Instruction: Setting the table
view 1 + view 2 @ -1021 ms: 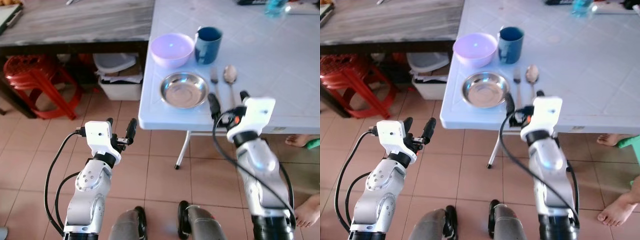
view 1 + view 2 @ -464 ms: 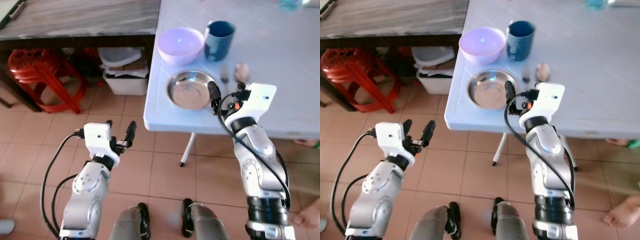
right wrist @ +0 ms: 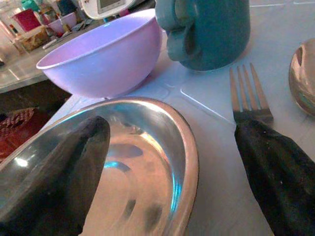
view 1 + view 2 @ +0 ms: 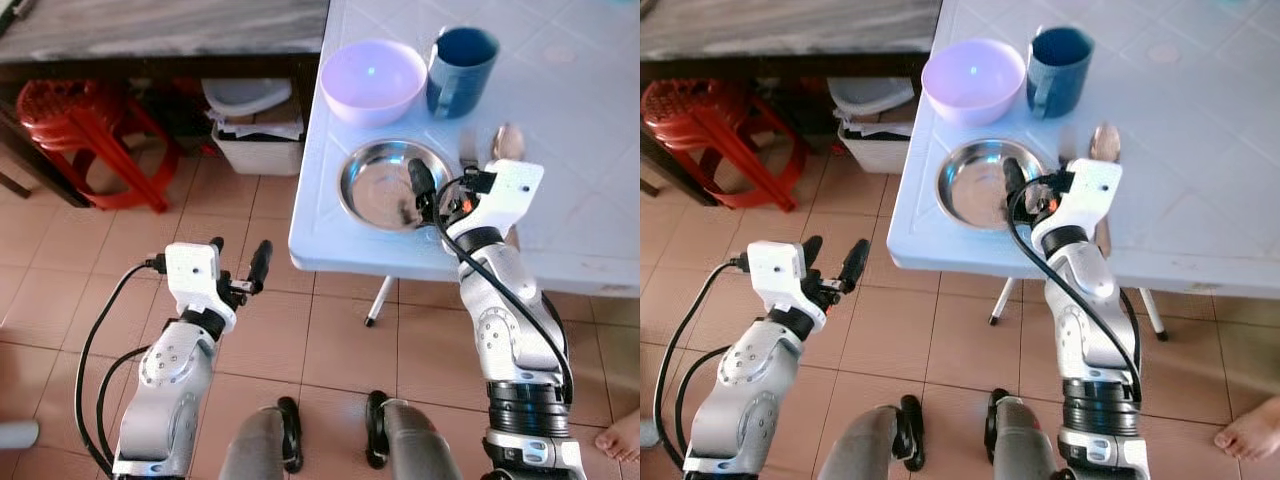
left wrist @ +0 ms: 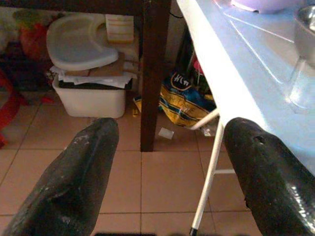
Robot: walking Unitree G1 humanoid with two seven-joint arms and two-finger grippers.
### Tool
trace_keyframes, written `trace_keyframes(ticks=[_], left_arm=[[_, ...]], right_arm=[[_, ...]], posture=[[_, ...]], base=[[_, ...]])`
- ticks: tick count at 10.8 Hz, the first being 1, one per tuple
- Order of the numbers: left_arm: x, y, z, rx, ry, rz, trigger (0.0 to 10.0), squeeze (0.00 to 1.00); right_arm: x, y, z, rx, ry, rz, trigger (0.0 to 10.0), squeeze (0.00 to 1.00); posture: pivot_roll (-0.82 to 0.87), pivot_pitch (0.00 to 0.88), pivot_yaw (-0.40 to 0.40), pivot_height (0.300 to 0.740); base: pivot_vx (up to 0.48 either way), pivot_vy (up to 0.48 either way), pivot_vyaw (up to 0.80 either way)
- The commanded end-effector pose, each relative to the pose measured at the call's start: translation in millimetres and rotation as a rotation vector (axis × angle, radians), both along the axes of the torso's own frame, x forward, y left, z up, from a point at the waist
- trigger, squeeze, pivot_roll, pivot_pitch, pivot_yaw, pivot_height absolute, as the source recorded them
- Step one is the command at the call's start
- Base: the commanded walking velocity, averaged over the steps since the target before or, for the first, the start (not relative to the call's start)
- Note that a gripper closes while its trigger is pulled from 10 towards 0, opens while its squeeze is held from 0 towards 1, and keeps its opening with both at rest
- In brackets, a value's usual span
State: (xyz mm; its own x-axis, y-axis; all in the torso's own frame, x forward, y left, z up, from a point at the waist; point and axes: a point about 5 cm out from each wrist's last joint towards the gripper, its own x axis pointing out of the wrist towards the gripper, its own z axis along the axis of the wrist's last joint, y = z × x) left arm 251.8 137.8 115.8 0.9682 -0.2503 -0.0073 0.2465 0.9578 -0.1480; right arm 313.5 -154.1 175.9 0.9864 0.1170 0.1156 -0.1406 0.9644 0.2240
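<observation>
One round lilac plastic bowl (image 4: pixel 371 80), one dark blue mug (image 4: pixel 460 71), one shallow round steel plate (image 4: pixel 385 187), one steel fork (image 3: pixel 249 94), one steel spoon (image 4: pixel 506 142), all grouped near corner of pale blue tiled desk (image 4: pixel 590 160). Right pincer (image 3: pixel 172 162) fingers apart, straddling plate rim and fork. Left pincer (image 4: pixel 238 262) apart, over terracotta tiled floor (image 4: pixel 70 260). One red plastic stool (image 4: pixel 70 125), one white storage box (image 4: pixel 258 150) under dark wooden desk (image 4: pixel 160 25).
</observation>
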Motion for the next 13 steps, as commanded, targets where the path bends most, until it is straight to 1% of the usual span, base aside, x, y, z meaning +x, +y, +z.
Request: trace_keyframes(ticks=[1,3,4,5,6,8,10,11,12,13], left_arm=[[-2.4,4.8,-0.8,0.021,0.011,0.009,10.0,0.00],[-1.2,3.2,-1.3,0.019,0.012,0.005,10.0,0.00],[-0.6,2.9,-1.3,0.018,0.011,0.005,10.0,0.00],[-0.2,2.3,-1.6,0.016,0.012,0.003,10.0,0.00],[0.2,1.8,-1.5,0.015,0.011,0.002,10.0,0.00],[0.2,1.4,-1.7,0.013,0.010,-0.001,10.0,0.00],[0.6,0.4,-1.9,0.012,0.011,-0.006,10.0,0.00],[0.8,0.0,-1.8,0.013,0.009,-0.008,10.0,0.00],[1.0,0.0,-1.6,0.014,0.008,-0.006,10.0,0.00],[1.0,-0.5,-1.5,0.013,0.008,-0.005,10.0,0.00]], right_arm=[[-3.5,3.6,-4.3,0.013,0.022,0.014,10.0,0.00],[-2.9,5.8,-3.0,0.003,0.033,0.030,10.0,0.00],[-3.3,8.4,-4.1,0.024,0.058,0.059,10.0,0.00],[-4.1,11.0,-5.5,-0.001,0.069,0.092,10.0,0.00],[-3.8,10.4,-5.4,-0.011,0.072,0.092,10.0,0.00],[-2.0,3.3,4.3,-0.040,0.056,0.042,10.0,0.00],[0.7,6.5,2.6,-0.017,0.074,0.052,10.0,0.00],[3.0,8.7,0.7,-0.006,0.090,0.062,6.7,0.00],[5.2,10.5,-4.1,-0.045,0.130,0.070,0.0,0.00],[5.3,12.5,-5.4,-0.036,0.140,0.088,0.0,0.00]], posture=[[0.00,0.253,0.126,0.740],[0.00,0.249,0.121,0.740],[-0.01,0.246,0.118,0.740],[-0.01,0.245,0.117,0.740],[-0.01,0.244,0.116,0.740],[-0.02,0.243,0.114,0.740],[-0.02,0.242,0.114,0.740],[-0.01,0.242,0.113,0.740],[-0.01,0.241,0.111,0.740],[-0.01,0.242,0.109,0.740]], base=[[0.000,0.000,0.00],[0.000,0.000,0.00],[0.000,0.000,0.00],[0.000,0.000,0.00],[0.000,0.000,0.00],[0.000,0.000,0.00],[0.000,0.000,0.00],[0.000,0.000,0.00],[0.000,0.000,0.00],[0.000,0.000,0.00]])
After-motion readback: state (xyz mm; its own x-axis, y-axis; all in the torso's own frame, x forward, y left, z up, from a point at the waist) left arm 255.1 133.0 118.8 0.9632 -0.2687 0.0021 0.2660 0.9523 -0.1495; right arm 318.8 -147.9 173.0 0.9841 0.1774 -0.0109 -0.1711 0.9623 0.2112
